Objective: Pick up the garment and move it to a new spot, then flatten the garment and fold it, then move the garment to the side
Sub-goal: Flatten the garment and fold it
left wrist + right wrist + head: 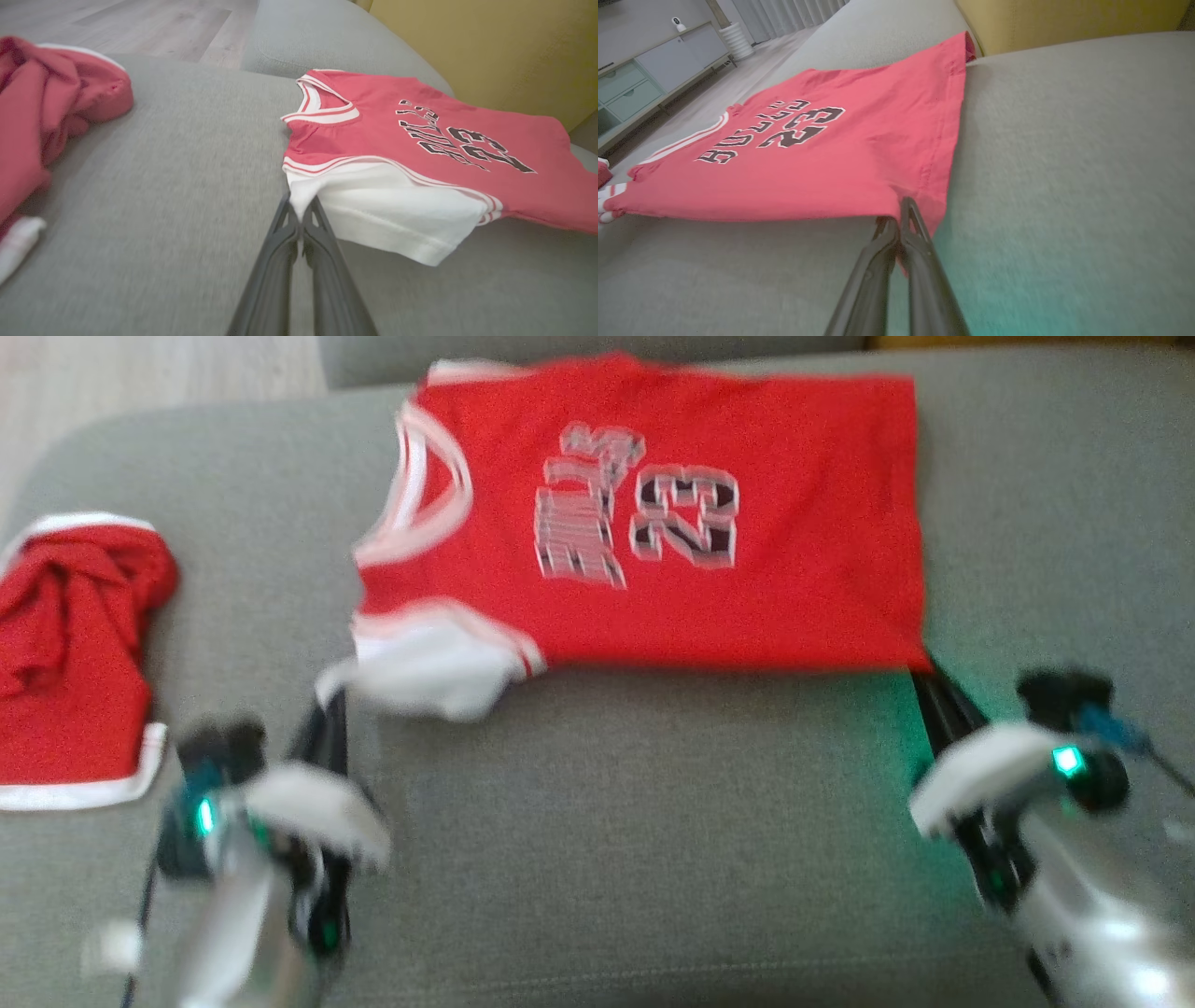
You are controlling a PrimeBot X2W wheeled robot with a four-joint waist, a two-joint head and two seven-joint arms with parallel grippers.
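The garment (653,513) is a red jersey with white trim and the number 23, spread printed side up on the grey couch cushion (653,821). My left gripper (329,702) is shut on its white sleeve (373,205) at the near left corner, the cloth pinched between the dark fingers (322,233). At the near right, my right gripper (924,677) is shut on the jersey's red bottom corner (924,196). The near edge of the garment (808,158) is lifted slightly off the cushion between the two grips.
A second red garment with white trim (75,644) lies crumpled at the cushion's left edge. A yellow backrest (490,51) rises behind the jersey. Wooden floor (140,23) and a pale cabinet (640,79) lie past the couch.
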